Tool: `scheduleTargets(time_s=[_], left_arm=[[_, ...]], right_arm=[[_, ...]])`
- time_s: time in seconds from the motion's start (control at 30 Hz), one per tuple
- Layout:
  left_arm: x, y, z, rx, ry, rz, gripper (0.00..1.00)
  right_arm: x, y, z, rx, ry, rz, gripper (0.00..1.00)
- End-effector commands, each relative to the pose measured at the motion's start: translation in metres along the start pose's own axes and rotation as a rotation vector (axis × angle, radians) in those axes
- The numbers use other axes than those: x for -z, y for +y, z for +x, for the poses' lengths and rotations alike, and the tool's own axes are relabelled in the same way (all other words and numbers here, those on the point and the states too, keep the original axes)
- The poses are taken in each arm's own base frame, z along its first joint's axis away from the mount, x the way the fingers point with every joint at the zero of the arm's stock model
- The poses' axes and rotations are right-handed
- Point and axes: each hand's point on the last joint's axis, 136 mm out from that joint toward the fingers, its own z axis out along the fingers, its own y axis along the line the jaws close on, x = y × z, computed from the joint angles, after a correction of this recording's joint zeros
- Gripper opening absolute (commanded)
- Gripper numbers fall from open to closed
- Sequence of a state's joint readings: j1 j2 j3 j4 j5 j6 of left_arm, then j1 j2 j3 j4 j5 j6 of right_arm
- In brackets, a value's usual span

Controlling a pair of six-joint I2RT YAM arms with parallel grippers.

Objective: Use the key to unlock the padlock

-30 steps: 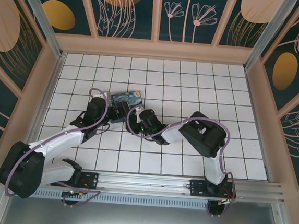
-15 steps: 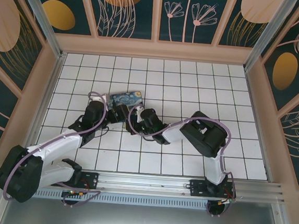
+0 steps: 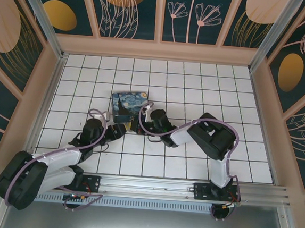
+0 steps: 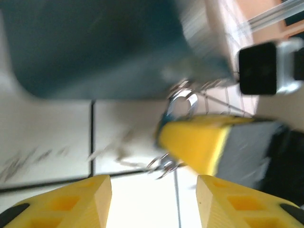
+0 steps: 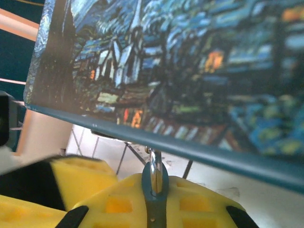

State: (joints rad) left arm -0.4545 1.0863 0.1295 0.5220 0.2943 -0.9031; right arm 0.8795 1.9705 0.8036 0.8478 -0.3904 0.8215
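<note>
Between the yellow fingers of the right gripper, clamped tight, sits the padlock, seen edge-on from the right wrist. Its long axis runs along the fingers. The dark blue part lies back in the grip, and the silvery loop end points out past the fingertips toward the lower edge of the painted box. The loop end stops just short of that edge; contact cannot be judged. In the top view the right gripper lies low over the tiled floor, aimed left at the box's near right corner, and the lock itself is hidden under it. The left gripper is just left of it, near the box's front side, pointing right. Its fingers stand moderately apart with bare tile between them and nothing held. The left wrist view is motion-blurred. A silver loop shows beyond the tip of a yellow finger, close under the box, and some thin wire loops hang below that finger. Whether a key is among them cannot be made out. The lock's lower end is cut off by the right wrist frame.
</note>
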Motion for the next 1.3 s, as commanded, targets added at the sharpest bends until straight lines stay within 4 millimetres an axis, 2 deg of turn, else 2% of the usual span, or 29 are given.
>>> scheduleTargets(time_s=[0.0, 0.17, 0.43, 0.7, 1.27], left_arm=[[0.006, -0.012, 0.000, 0.018, -0.021, 0.082, 0.48], [0.011, -0.008, 0.004, 0.020, -0.035, 0.097, 0.47], [0.008, -0.025, -0.005, 0.027, -0.062, 0.177, 0.45], [0.002, -0.040, -0.011, 0.040, -0.061, 0.239, 0.38], [-0.009, -0.038, -0.002, 0.042, -0.032, 0.242, 0.30]], right_arm=[[0.000, 0.011, 0.006, -0.103, 0.032, -0.078, 0.00], [-0.003, 0.012, 0.005, -0.122, 0.030, -0.092, 0.00], [-0.002, 0.012, 0.006, -0.132, 0.029, -0.094, 0.00], [-0.003, 0.011, 0.007, -0.141, 0.027, -0.100, 0.00], [-0.004, 0.015, 0.006, -0.152, 0.027, -0.128, 0.00]])
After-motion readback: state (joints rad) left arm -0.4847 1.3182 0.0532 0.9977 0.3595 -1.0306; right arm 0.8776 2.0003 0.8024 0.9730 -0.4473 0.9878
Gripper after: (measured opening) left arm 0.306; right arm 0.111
